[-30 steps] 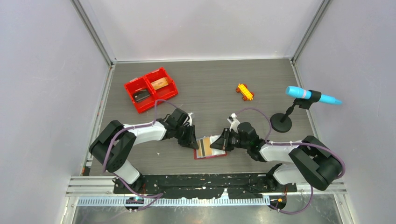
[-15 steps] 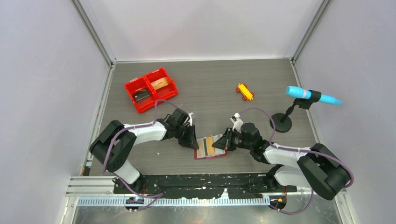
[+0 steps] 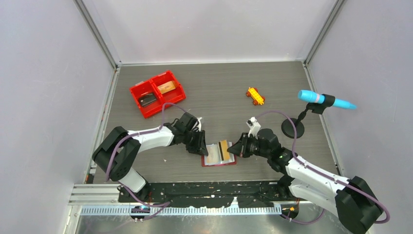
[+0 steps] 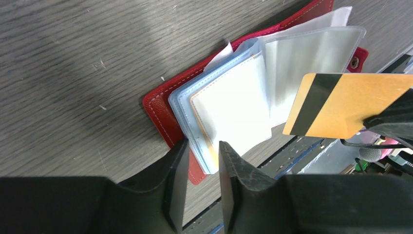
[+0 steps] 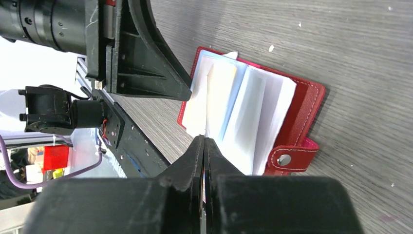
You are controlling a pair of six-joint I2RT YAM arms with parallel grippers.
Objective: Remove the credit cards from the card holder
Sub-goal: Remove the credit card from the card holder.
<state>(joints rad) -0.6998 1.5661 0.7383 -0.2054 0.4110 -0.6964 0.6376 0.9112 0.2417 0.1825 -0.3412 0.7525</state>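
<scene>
The card holder [image 3: 219, 164], dark red with pale clear sleeves fanned open, lies flat near the table's front edge. In the left wrist view its red cover [image 4: 160, 109] sits just past my left gripper [image 4: 202, 146], whose jaws stand slightly open with the sleeves' corner between the tips. My right gripper [image 3: 234, 150] is shut on an orange-yellow credit card [image 4: 350, 105] with a black stripe, held clear of the sleeves above the holder's right half. The right wrist view shows the holder [image 5: 311, 97] and its snap tab beyond the shut gripper [image 5: 204, 141]; the card there is edge-on and barely visible.
A red two-compartment bin [image 3: 157, 92] sits at the back left. An orange-yellow toy vehicle [image 3: 254, 95] lies at the back right. A blue microphone [image 3: 321, 100] stands on a round base [image 3: 293, 128] at the right. The black mounting rail [image 3: 209, 187] runs just in front of the holder.
My right gripper has drawn back to the right, pulling the orange-yellow card out of the sleeves. The left jaws have widened a little at the holder's left edge.
</scene>
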